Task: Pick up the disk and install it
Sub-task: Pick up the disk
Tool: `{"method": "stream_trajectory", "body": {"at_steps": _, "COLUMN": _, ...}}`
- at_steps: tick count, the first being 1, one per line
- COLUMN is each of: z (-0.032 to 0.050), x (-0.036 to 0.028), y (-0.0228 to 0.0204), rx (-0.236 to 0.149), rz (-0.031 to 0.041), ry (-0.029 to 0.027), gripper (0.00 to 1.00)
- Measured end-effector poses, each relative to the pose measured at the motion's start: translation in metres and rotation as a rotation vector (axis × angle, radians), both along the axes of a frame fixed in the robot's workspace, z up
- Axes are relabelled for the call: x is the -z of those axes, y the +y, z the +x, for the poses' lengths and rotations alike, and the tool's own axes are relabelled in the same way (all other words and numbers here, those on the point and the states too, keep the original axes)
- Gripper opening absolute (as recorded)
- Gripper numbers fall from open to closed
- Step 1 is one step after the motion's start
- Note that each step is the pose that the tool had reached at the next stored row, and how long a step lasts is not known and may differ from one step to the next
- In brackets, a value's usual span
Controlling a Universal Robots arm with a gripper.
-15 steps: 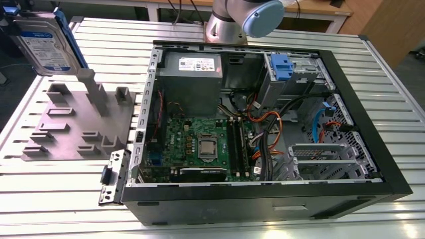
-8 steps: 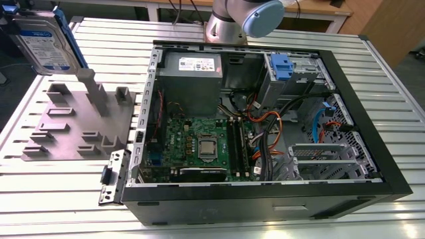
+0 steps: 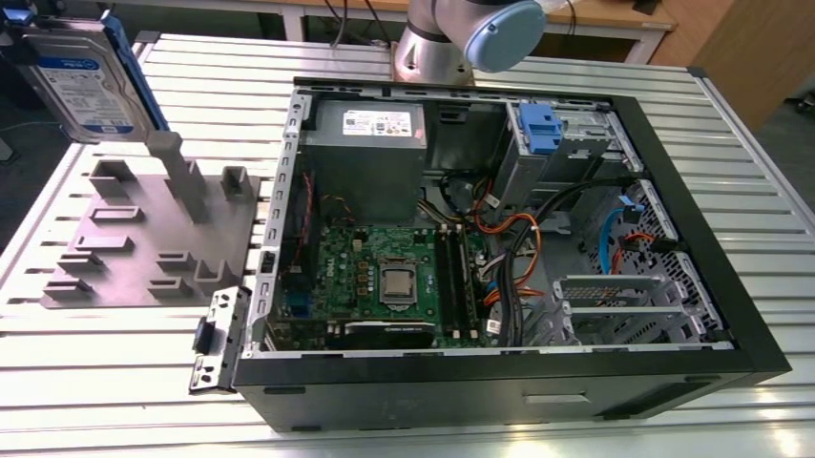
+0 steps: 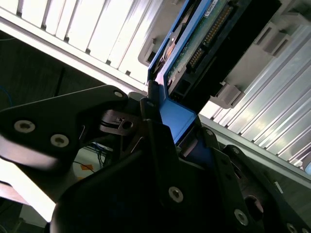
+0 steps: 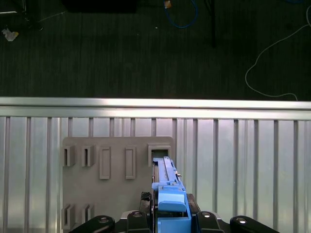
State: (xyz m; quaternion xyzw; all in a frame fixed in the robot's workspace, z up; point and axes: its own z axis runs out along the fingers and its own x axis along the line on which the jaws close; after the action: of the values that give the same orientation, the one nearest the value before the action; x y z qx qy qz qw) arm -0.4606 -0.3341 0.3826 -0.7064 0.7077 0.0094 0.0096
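The disk [image 3: 87,84], silver-grey with a white-and-blue label and blue side rails, stands on edge at the exterior view's far left, over the back corner of the grey pegged plate [image 3: 140,239]. My gripper [image 5: 171,214] is shut on the disk's blue rail end [image 5: 171,201]. In the second wrist view the gripper [image 4: 177,122] has black fingers [image 4: 151,112] clamping the blue rail, and the disk's connector edge [image 4: 206,41] faces the camera. I cannot tell whether the disk's lower end still touches the plate's slot [image 5: 159,151].
An open computer case [image 3: 713,315] lies on the slatted metal table [image 3: 114,382], at the exterior view's right of the plate. A blue clip [image 3: 540,129] sits in its drive bay at the back. The arm's base [image 3: 440,43] stands behind the case. Dark floor [image 5: 146,48] lies beyond the table edge.
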Motion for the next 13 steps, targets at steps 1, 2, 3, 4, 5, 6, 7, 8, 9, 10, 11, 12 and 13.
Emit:
{"method": "stream_trajectory", "body": {"at_steps": 1, "z": 0.0000, "x": -0.0003, "y": 0.0000, "rx": 0.000, "rz": 0.0000, "ry": 0.0000, "gripper": 0.36}}
{"method": "stream_trajectory", "body": {"at_steps": 2, "z": 0.0000, "x": -0.0005, "y": 0.0000, "rx": 0.000, "rz": 0.0001, "ry": -0.0001, "gripper": 0.36}}
{"method": "stream_trajectory", "body": {"at_steps": 3, "z": 0.0000, "x": -0.0006, "y": 0.0000, "rx": 0.000, "rz": 0.0001, "ry": -0.0002, "gripper": 0.36}}
{"method": "stream_trajectory", "body": {"at_steps": 4, "z": 0.0000, "x": -0.0008, "y": 0.0000, "rx": 0.000, "rz": 0.0001, "ry": -0.0001, "gripper": 0.36}}
{"method": "stream_trajectory", "body": {"at_steps": 5, "z": 0.0000, "x": -0.0010, "y": 0.0000, "rx": 0.000, "rz": 0.0000, "ry": 0.0000, "gripper": 0.36}}
{"method": "stream_trajectory", "body": {"at_steps": 6, "z": 0.0000, "x": -0.0011, "y": 0.0000, "rx": 0.000, "rz": 0.0000, "ry": 0.0000, "gripper": 0.36}}
{"method": "stream_trajectory", "body": {"at_steps": 7, "z": 0.0000, "x": -0.0011, "y": 0.0000, "rx": 0.000, "rz": 0.0001, "ry": -0.0001, "gripper": 0.36}}
{"method": "stream_trajectory", "body": {"at_steps": 8, "z": 0.0000, "x": -0.0012, "y": 0.0000, "rx": 0.000, "rz": 0.0000, "ry": -0.0001, "gripper": 0.36}}
{"method": "stream_trajectory", "body": {"at_steps": 9, "z": 0.0000, "x": -0.0013, "y": 0.0000, "rx": 0.000, "rz": 0.0000, "ry": 0.0000, "gripper": 0.36}}
{"method": "stream_trajectory", "body": {"at_steps": 10, "z": 0.0000, "x": -0.0014, "y": 0.0000, "rx": 0.000, "rz": 0.0000, "ry": 0.0000, "gripper": 0.36}}
{"method": "stream_trajectory", "body": {"at_steps": 11, "z": 0.0000, "x": -0.0017, "y": 0.0000, "rx": 0.000, "rz": -0.0001, "ry": 0.0001, "gripper": 0.36}}
{"method": "stream_trajectory", "body": {"at_steps": 12, "z": 0.0000, "x": -0.0020, "y": 0.0000, "rx": 0.000, "rz": 0.0000, "ry": 0.0001, "gripper": 0.36}}
{"method": "stream_trajectory", "body": {"at_steps": 13, "z": 0.0000, "x": -0.0021, "y": 0.0000, "rx": 0.000, "rz": 0.0000, "ry": 0.0000, "gripper": 0.36}}
